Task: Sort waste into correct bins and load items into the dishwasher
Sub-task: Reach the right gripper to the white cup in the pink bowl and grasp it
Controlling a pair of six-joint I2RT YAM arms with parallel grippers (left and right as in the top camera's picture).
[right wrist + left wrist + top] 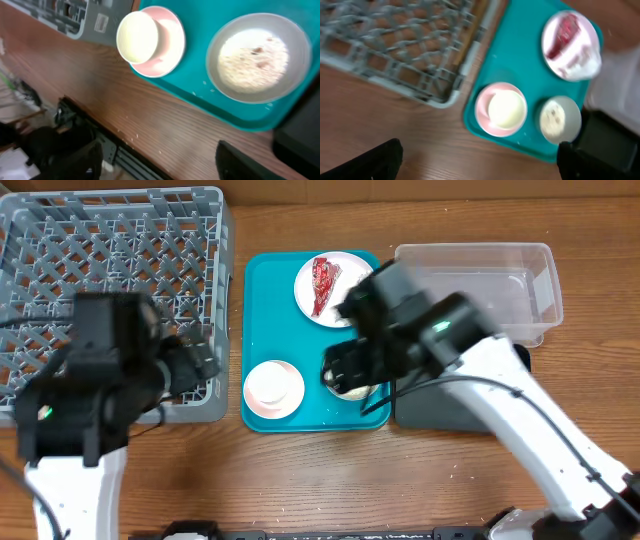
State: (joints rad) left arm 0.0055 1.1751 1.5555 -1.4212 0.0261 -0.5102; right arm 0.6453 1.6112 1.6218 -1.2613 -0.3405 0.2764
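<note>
A teal tray [262, 310] holds a white plate [304, 290] with a red wrapper [323, 283], a white cup [273, 385] on a pink saucer [170, 50], and a grey bowl [255, 57] with food residue. My right gripper [159, 150] is open and empty; in the overhead view it hovers over the bowl [352, 391]. My left gripper [480, 150] is open and empty above the right side of the grey dish rack [110, 240]. The left wrist view also shows the plate [572, 45], cup [506, 107] and bowl [560, 119].
A clear plastic bin [500, 265] stands right of the tray, with a dark grey flat bin or lid [440, 410] in front of it. The table's front edge with a black rail [125, 160] lies at the bottom of the overhead view.
</note>
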